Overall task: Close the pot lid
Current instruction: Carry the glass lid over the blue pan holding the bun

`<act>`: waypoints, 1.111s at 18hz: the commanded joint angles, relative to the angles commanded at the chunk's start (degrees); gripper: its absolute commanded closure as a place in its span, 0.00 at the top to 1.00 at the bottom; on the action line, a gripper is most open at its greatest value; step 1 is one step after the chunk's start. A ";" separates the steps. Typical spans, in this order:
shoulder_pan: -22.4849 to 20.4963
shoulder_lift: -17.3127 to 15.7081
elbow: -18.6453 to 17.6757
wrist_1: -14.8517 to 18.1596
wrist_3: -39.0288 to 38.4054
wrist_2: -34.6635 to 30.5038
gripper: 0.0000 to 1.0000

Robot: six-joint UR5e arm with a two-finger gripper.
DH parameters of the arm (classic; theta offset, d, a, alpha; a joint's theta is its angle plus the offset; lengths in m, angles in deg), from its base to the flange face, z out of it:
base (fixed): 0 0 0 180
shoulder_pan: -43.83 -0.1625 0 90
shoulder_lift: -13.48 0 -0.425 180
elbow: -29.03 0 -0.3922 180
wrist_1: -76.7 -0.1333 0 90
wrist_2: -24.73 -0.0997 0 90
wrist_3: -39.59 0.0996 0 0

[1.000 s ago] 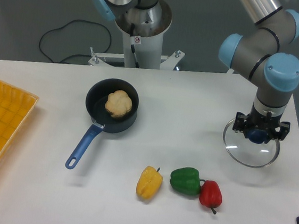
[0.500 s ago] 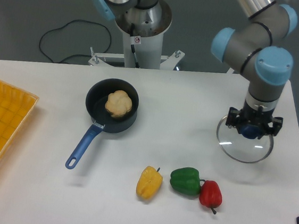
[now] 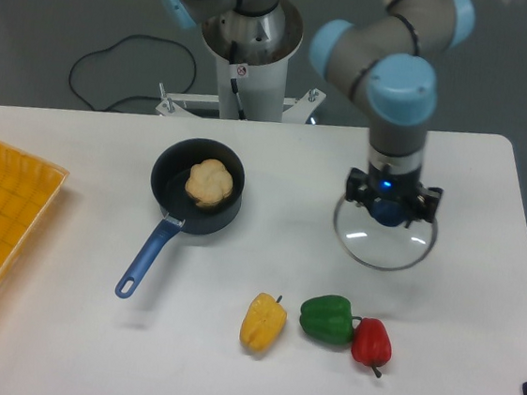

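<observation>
The gripper (image 3: 390,209) is clamped on the blue knob of the lid (image 3: 384,238), holding the glass disc roughly level above the table (image 3: 477,314), right of centre and well apart from the pot (image 3: 198,186). This looks like the carry step; the next move calls for bringing the lid left and slightly farther until it sits centred over the pot, then lowering it onto the rim. The pot stands open at centre-left with a pale food piece (image 3: 209,181) inside, its long blue handle running near-left.

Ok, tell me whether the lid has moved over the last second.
Yes. The lid, held by the gripper, has shifted left toward the pot, away from the table's right edge.
</observation>
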 joint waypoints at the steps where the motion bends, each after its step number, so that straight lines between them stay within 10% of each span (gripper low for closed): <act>1: 1.22 -1.05 -0.35 -0.09 -0.96 0.00 0.55; 20: 15.02 -10.29 -14.76 -4.04 -11.42 -2.71 0.55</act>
